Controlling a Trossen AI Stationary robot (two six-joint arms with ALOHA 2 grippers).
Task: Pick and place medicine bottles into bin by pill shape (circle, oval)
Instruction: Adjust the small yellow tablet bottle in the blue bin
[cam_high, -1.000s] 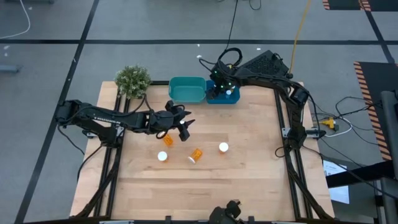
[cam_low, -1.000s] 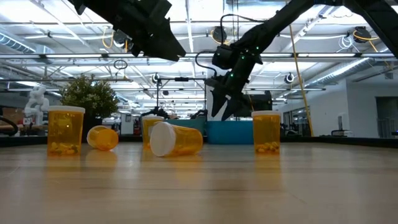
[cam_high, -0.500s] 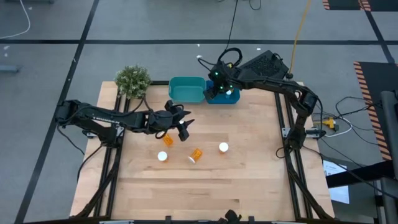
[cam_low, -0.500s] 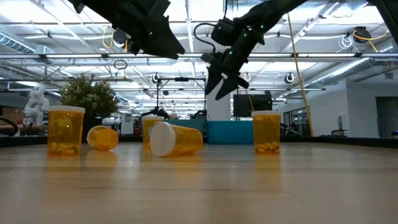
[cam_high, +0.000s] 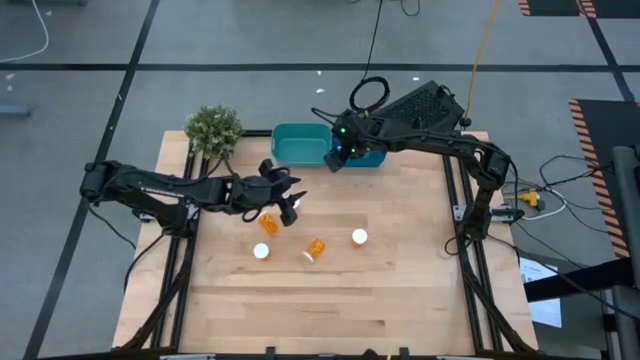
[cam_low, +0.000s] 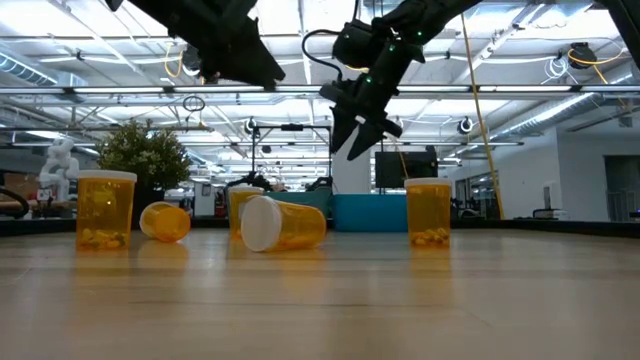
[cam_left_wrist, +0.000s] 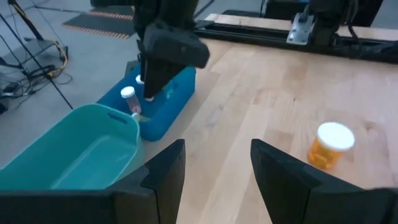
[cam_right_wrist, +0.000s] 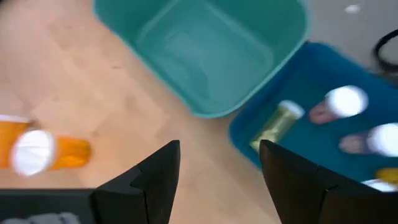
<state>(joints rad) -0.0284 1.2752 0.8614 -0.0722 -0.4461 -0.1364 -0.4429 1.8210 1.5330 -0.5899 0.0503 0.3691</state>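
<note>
Several medicine bottles, orange with white caps, are on the wooden table: three upright (cam_high: 261, 251) (cam_high: 359, 237) and two on their sides (cam_high: 268, 225) (cam_high: 314, 249). More bottles (cam_right_wrist: 345, 102) lie inside the blue bin (cam_high: 368, 157), next to the teal bin (cam_high: 301, 143). My right gripper (cam_high: 335, 155) hangs open in the air over the near edge where the two bins meet, holding nothing. My left gripper (cam_high: 285, 202) hovers open above the table, just far of the lying bottle (cam_high: 268, 225), also with nothing in it.
A potted plant (cam_high: 213, 130) stands at the far left corner, beside the teal bin. Bare wood (cam_high: 330, 310) spreads across the near half of the table. The two bins sit side by side at the far edge.
My right gripper has risen out of the blue bin and shifted toward the table's left, to the seam between the bins. My left gripper has drawn back slightly toward the table's left. The bottles on the table have stayed put.
</note>
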